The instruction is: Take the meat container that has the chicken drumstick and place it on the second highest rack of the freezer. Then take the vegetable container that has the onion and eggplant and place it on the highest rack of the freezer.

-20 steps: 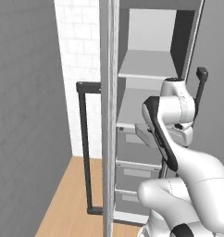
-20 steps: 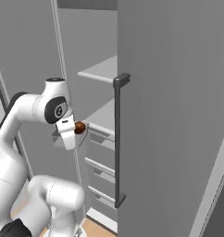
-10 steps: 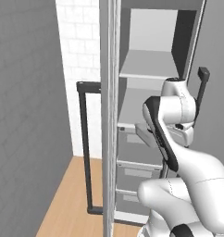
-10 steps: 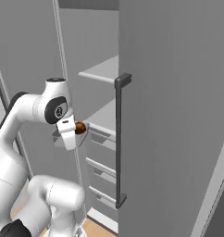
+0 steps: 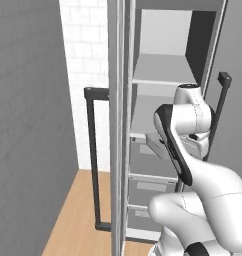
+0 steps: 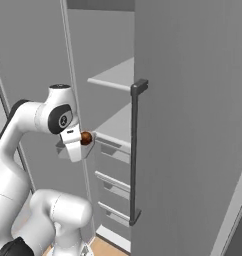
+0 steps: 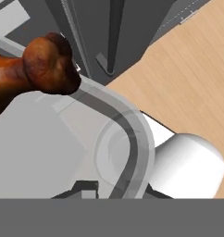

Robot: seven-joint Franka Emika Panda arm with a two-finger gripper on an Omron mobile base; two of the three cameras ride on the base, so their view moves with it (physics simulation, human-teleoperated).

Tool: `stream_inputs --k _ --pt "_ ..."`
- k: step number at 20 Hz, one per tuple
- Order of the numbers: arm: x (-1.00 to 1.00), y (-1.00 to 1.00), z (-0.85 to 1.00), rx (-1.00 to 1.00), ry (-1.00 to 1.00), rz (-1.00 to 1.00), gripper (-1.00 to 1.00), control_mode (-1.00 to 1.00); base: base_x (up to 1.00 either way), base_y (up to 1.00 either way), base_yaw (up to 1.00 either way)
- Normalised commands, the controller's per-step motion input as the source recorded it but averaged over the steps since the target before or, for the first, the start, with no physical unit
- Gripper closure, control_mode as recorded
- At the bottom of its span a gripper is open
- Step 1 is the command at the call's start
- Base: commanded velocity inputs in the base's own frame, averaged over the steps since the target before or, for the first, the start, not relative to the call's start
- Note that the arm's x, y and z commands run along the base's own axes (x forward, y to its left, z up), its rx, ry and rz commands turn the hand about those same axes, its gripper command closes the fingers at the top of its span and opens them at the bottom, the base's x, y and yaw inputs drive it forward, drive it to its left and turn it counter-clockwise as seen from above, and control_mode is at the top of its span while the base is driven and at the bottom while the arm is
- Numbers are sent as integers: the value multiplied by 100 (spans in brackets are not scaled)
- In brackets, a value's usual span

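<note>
The pincer (image 7: 115,190) is pinching the rim of the meat container (image 7: 132,134), seen up close from the hand. The brown chicken drumstick (image 7: 44,65) is lying inside it. From the right side, the meat container (image 6: 75,150) is hanging in the air just in front of the freezer (image 6: 113,75) racks, with the drumstick end peeking out. From the left side, the white arm (image 5: 185,135) is hiding most of the container, and the open freezer door handle (image 5: 93,160) is showing.
</note>
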Motion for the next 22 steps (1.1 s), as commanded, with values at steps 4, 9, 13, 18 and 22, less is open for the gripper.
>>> stream_inputs --k 4,9,13,18,22 --pt "0 0 0 0 0 0 100 100 0 -32 -2" --pt "0 0 0 0 0 0 100 100 2 -39 0" --pt "0 0 0 0 0 0 100 100 0 -31 0" --pt "0 0 0 0 0 0 100 100 6 -6 0" --pt "0 0 0 0 0 0 100 100 54 -14 0"
